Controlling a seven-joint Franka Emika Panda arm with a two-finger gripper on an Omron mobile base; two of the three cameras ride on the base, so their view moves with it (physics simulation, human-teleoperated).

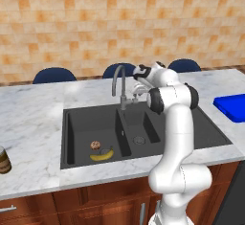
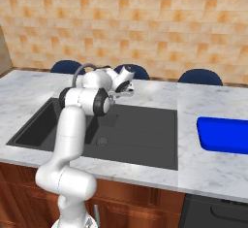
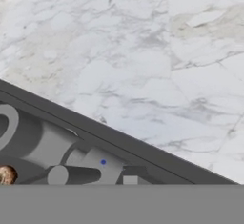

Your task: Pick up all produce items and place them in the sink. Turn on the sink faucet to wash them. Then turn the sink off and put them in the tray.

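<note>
Banana (image 1: 102,155) and brown ball (image 1: 95,145) lie close together in the left basin of the sink (image 1: 76,123), toward its front wall; that is the loading step done, I judge. Gripper (image 1: 139,90) is closed on nothing, hovering at the faucet (image 1: 118,83) base, about 3 o'clock of the spout, beside the lever (image 3: 76,175). Closed fingers suit nudging a lever rather than grasping. Tray (image 1: 232,107) waits on the counter (image 1: 33,118), at 3 o'clock of the sink, bare.
</note>
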